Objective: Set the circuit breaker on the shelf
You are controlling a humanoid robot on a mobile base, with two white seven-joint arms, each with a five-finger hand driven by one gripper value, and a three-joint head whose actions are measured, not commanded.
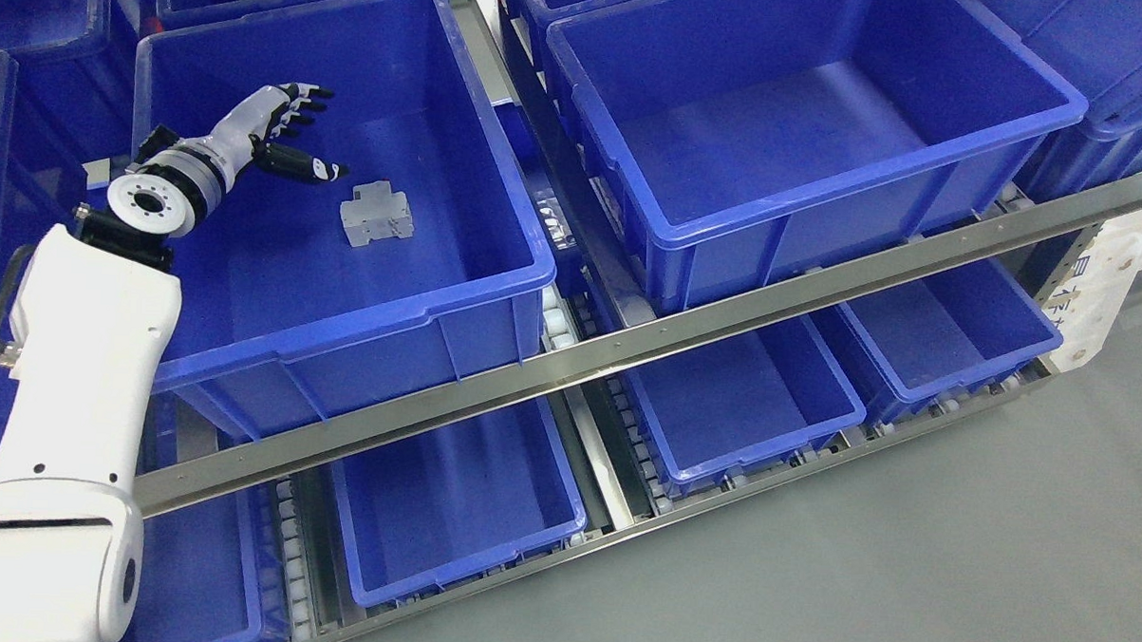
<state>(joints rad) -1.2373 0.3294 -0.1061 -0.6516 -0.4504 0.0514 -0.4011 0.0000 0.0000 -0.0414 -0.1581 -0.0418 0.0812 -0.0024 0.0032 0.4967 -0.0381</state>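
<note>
White left arm (74,418) is reaching into the blue bin (496,290) on the shelf, robot hand (288,131) w/ fingers spread, empty, just beside the grey circuit breaker (376,213) lying on the bin floor — prob. light, rigid, hard plastic, best pinched across flat sides.

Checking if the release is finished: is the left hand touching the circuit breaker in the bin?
Apart. The head view shows bare blue bin floor between the left hand and the circuit breaker.

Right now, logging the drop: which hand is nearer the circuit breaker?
Left. The left hand hovers open just left of the circuit breaker inside the bin; the right is out of view.
</note>
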